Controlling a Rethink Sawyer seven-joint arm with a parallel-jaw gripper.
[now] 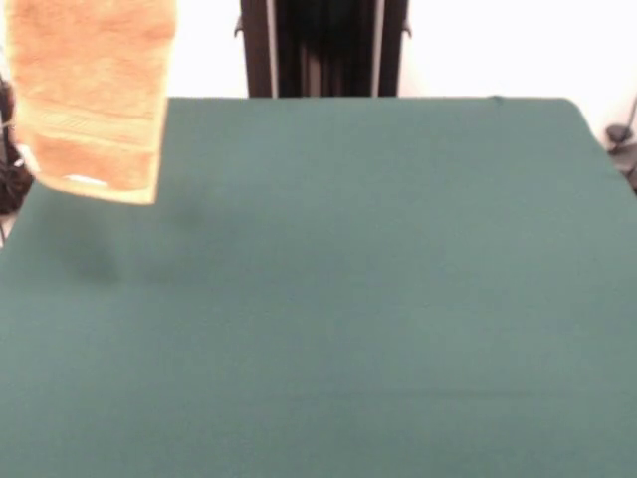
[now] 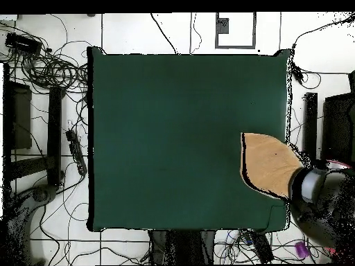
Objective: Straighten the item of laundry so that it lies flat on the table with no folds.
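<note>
Bare green table [image 1: 348, 319] fills the foreground. At the far left, the towel [image 1: 95, 100] is held hanging above the table's corner. The gripper's jaws are closed on the towel.

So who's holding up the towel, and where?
The towel hangs above the table, held from its top. The robot's wrist shows beside it.

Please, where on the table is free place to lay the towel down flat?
Nearly all of the green table is bare: the middle, the near side and the whole side away from the towel. The towel hangs above one far corner, mostly over the cloth. In the overhead view the robot's wrist is beside the towel there; that corner alone is crowded.
</note>
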